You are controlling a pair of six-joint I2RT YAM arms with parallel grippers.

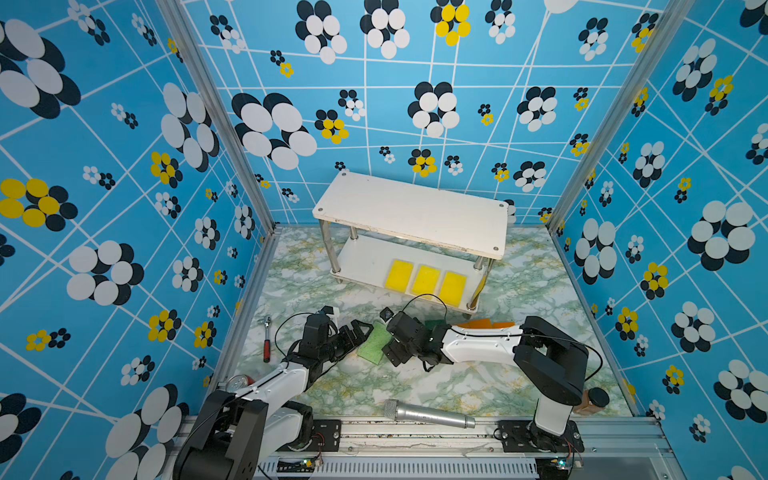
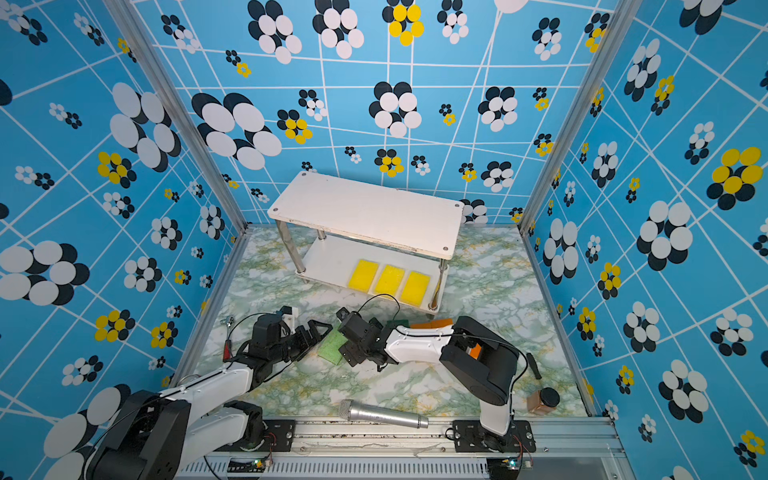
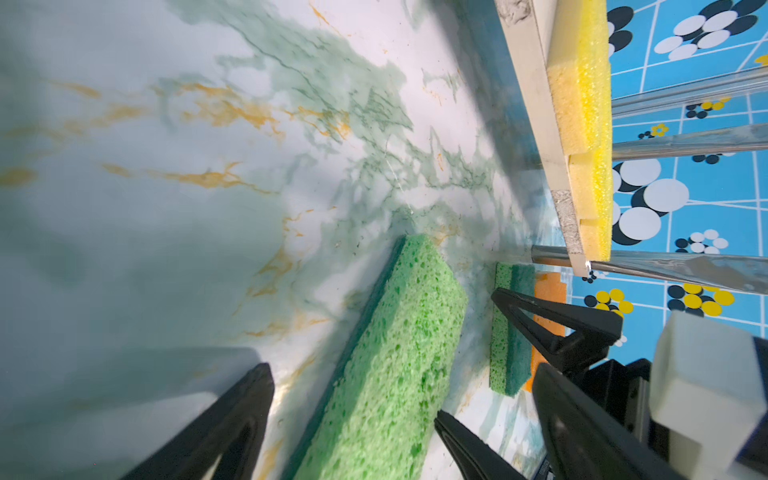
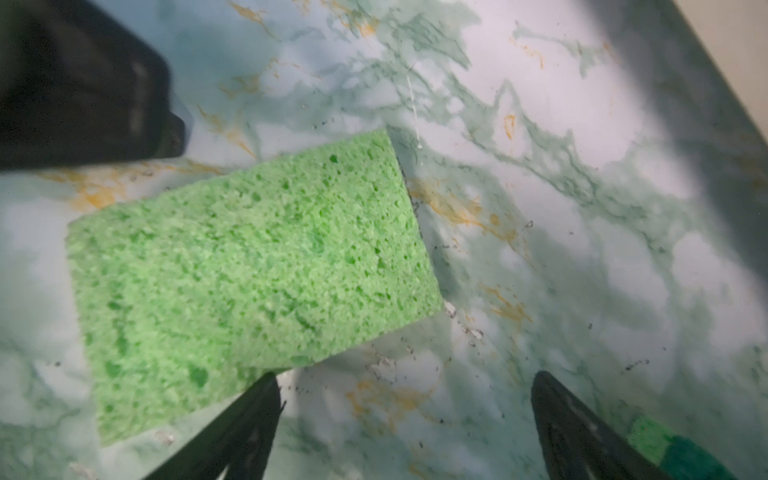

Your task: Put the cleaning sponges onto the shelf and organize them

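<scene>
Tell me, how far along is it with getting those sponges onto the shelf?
Done: three yellow sponges lie in a row on the lower board of the shelf. In hand: nothing gripped; left claw and right claw stand open by a light green sponge on the table. Left: that one, a second green sponge and the orange sponges beyond it.

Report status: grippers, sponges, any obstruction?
Both open, nothing held: left gripper, right gripper. Flat on table between them: light green sponge. Three yellow sponges on lower board of shelf. Grippers crowd each other at that sponge.
</scene>
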